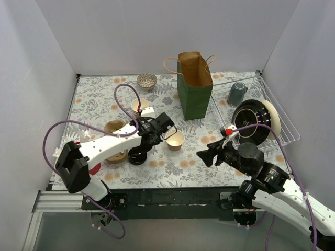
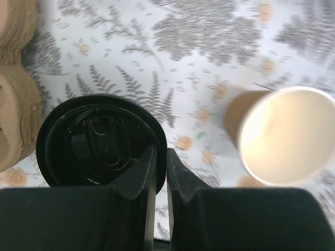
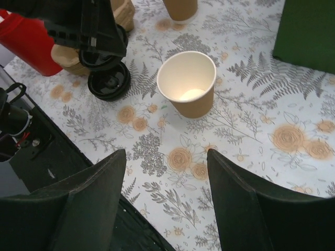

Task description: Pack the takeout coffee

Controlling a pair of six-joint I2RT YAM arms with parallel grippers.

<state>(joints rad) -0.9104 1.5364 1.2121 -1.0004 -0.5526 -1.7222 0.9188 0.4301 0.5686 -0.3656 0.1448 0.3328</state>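
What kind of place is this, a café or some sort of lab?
Most likely a lab test booth made up like a café counter: plain white walls enclose a floral tablecloth, and props such as a green paper bag and an open paper cup sit between two robot arms.

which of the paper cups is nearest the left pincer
The open, lidless tan cup standing just right of the left pincer, beside the black lid it grips. The other cup stands farther back, behind the arm.
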